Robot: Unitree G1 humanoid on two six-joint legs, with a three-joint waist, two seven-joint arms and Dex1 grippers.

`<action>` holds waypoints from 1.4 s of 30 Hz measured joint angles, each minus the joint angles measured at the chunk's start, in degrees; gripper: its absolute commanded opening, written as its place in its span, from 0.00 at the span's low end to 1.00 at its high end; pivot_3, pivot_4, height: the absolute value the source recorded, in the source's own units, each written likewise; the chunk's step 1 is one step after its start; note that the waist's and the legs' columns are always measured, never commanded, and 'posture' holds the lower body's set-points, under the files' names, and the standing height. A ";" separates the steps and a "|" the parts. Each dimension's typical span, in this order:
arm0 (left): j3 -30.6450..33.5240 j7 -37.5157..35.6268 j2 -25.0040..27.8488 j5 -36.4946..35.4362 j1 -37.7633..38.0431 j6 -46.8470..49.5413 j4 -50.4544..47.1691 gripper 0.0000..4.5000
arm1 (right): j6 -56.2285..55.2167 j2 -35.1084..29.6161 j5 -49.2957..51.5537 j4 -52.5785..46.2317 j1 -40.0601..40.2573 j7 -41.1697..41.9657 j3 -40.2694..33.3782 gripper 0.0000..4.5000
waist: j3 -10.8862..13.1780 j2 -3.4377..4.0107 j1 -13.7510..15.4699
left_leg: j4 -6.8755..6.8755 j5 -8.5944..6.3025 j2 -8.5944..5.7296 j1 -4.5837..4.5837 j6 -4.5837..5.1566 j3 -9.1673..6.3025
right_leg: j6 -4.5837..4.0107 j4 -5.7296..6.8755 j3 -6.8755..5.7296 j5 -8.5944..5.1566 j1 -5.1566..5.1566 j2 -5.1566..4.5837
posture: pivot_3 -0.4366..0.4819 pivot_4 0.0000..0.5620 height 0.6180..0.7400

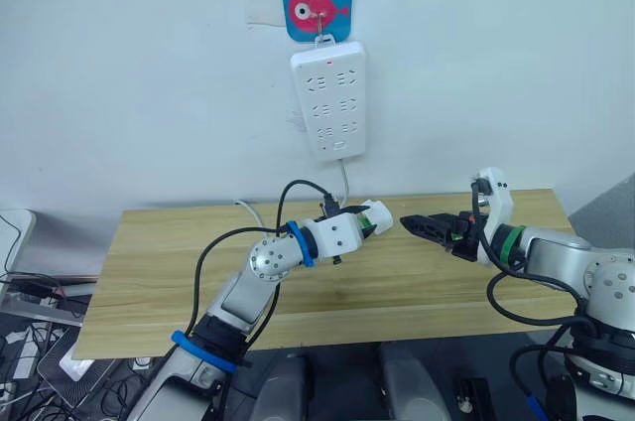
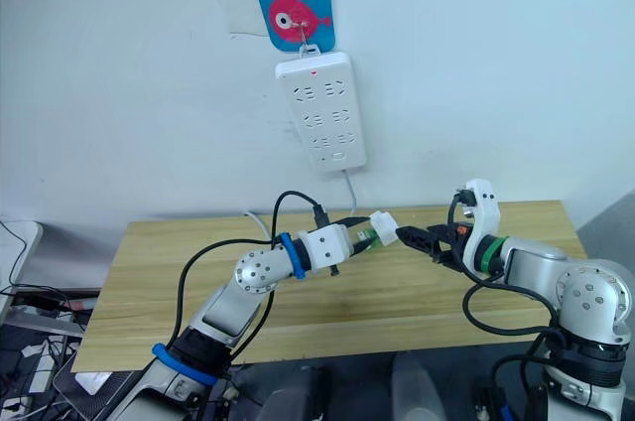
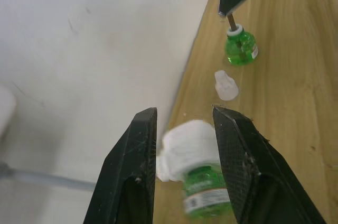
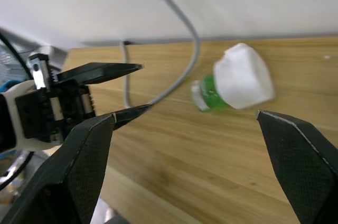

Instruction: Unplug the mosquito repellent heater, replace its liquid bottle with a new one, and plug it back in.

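Note:
The white mosquito repellent heater [image 4: 243, 76], with a green bottle [image 4: 208, 93] fitted in it, is over the wooden table [image 1: 179, 272] between my two grippers, and neither holds it. Whether it rests on the table I cannot tell. My left gripper [image 3: 182, 115] is partly open, and the heater [image 3: 187, 147] lies just past its fingertips. My right gripper [image 4: 185, 114] is wide open and faces the heater from the other side. A second green bottle [image 3: 240, 49] with a bare wick stands on the table, a loose white cap [image 3: 226, 85] beside it. Which bottle is the new one I cannot tell.
A white power strip [image 1: 327, 98] hangs on the wall under a blue fish hook [image 1: 316, 4]. None of its sockets is in use. Its grey cable [image 4: 179, 76] loops down onto the table top. Bags and cables lie on the floor at the left.

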 measured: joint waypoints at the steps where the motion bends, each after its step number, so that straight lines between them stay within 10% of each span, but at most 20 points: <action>1: 0.63 -0.09 0.27 -0.42 0.79 1.21 -0.05 0.38 | -0.51 -0.24 -0.66 0.00 0.26 0.08 0.54 0.99 | 0.00 0.00 -0.03 | 0.00 0.00 0.00 0.00 0.00 0.00 | 0.00 0.01 0.00 0.00 0.00 0.00 | 0.28 0.40 1.00; 6: 5.61 -0.48 2.54 -4.58 4.47 9.06 -0.74 0.46 | -3.45 -1.00 -2.68 0.02 0.68 1.43 3.04 1.00 | 0.00 0.00 -0.10 | 0.00 0.00 0.02 0.01 0.00 -0.03 | 0.00 0.00 -0.02 -0.01 0.01 0.03 | 0.29 0.41 1.00; 14: 8.42 -4.27 4.13 -9.39 6.00 17.13 -3.59 0.99 | -6.89 -2.60 -5.34 0.19 0.85 4.68 7.16 1.00 | 0.00 0.00 0.22 | 0.02 0.00 -0.02 0.01 0.00 -0.06 | 0.01 -0.03 -0.02 -0.01 0.05 0.02 | 0.29 0.42 1.00; 28: 2.12 -8.82 -5.27 -7.70 -12.89 8.94 25.37 1.00 | -12.47 -8.69 -10.07 -1.43 1.84 13.02 11.92 1.00 | 0.04 -0.07 -0.52 | 0.01 0.00 0.01 -0.02 0.00 -0.03 | 0.01 -0.09 -0.03 -0.01 0.06 0.04 | 0.21 0.46 1.00; 42: -0.44 4.73 -11.82 1.39 -19.63 4.90 43.97 1.00 | -11.40 -6.74 -9.65 -3.51 3.86 9.83 9.62 1.00 | 0.08 -0.14 -1.72 | -0.01 -0.01 0.00 -0.03 0.01 -0.04 | 0.07 -0.11 -0.02 -0.04 0.05 0.04 | 0.18 0.48 1.00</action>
